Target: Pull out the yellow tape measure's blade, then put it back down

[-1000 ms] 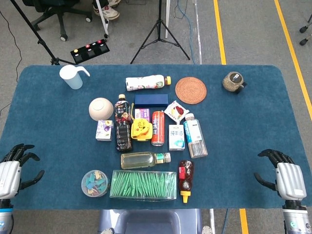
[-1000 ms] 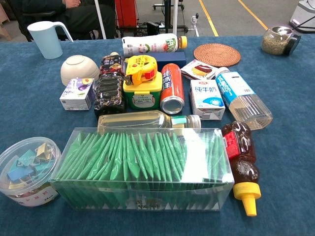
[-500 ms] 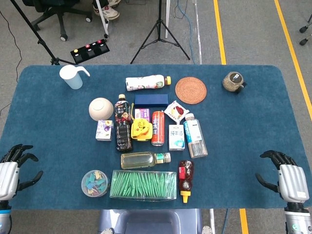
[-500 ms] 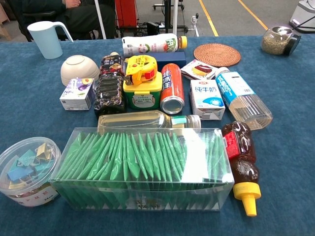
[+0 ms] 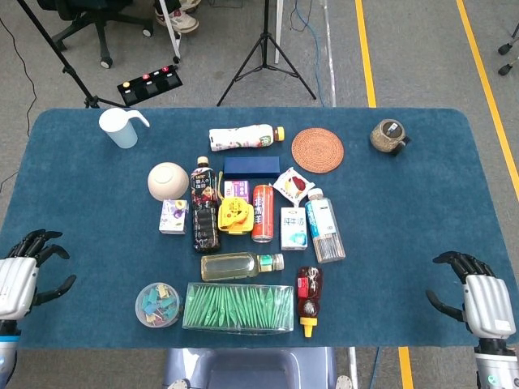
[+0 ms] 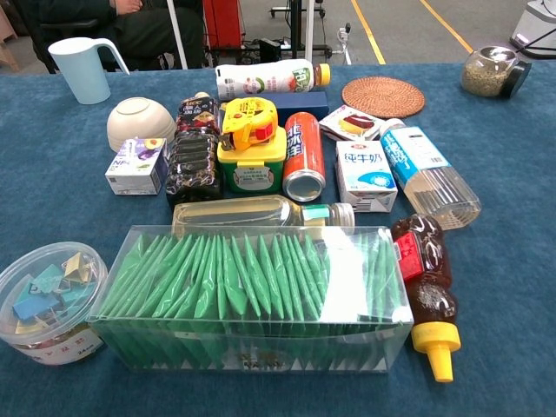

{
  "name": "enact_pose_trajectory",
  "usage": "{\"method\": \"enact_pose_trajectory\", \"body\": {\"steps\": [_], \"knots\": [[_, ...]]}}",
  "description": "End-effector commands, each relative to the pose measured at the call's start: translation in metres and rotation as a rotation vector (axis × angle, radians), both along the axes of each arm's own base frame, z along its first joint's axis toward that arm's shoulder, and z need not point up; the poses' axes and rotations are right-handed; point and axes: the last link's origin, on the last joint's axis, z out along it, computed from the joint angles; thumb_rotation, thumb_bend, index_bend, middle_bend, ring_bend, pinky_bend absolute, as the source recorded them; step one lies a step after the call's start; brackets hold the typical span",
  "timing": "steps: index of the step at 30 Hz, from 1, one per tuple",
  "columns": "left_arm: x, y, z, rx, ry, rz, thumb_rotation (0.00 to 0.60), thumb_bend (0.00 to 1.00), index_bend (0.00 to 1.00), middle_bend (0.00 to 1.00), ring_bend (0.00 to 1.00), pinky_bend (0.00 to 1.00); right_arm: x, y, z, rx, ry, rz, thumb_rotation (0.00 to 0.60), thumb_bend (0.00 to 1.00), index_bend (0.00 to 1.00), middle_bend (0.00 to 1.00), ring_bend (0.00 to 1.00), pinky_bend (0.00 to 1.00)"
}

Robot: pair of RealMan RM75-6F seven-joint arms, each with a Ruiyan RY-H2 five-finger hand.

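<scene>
Fingers of the left hand (image 5: 23, 271) are seen spread and released at the near left edge of the surface (image 5: 422, 203), nothing being held. Mid-surface, the yellow tape measure (image 5: 233, 215) is seen resting on a yellow-lidded box (image 6: 252, 171), between a dark bottle (image 5: 204, 214) and a red can (image 5: 262, 212). At the near right, the right hand (image 5: 478, 293) is likewise released, its fingers apart.

Yellow tape measure (image 5: 234, 215) lies mid-table (untouched); left hand (image 5: 23, 275) and right hand (image 5: 480, 295) empty, fingers apart.
</scene>
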Motion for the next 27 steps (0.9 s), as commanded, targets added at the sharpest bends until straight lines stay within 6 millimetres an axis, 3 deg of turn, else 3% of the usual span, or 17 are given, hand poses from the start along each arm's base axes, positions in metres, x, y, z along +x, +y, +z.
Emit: {"method": "enact_pose_trajectory", "body": {"steps": [1, 10, 18, 27], "knots": [[0.006, 0.016, 0.004, -0.03, 0.013, -0.046, 0.6, 0.21, 0.45, 0.24, 0.15, 0.26, 0.002, 0.0, 0.001, 0.002, 0.001, 0.005, 0.6, 0.23, 0.34, 0.33, 0.28, 0.28], [0.021, 0.061, 0.001, -0.094, 0.081, -0.142, 0.6, 0.22, 0.45, 0.24, 0.15, 0.26, 0.007, 0.0, 0.004, 0.0, 0.003, 0.012, 0.6, 0.23, 0.34, 0.33, 0.28, 0.28], [0.049, 0.114, -0.021, -0.156, 0.111, -0.25, 0.6, 0.22, 0.45, 0.24, 0.15, 0.26, 0.011, -0.001, 0.006, 0.012, 0.01, 0.005, 0.6, 0.23, 0.34, 0.33, 0.28, 0.28], [0.087, 0.159, -0.045, -0.213, 0.15, -0.364, 0.6, 0.2, 0.23, 0.2, 0.12, 0.25, 0.017, -0.002, 0.007, 0.011, 0.02, 0.006, 0.6, 0.23, 0.33, 0.33, 0.28, 0.28]]}}
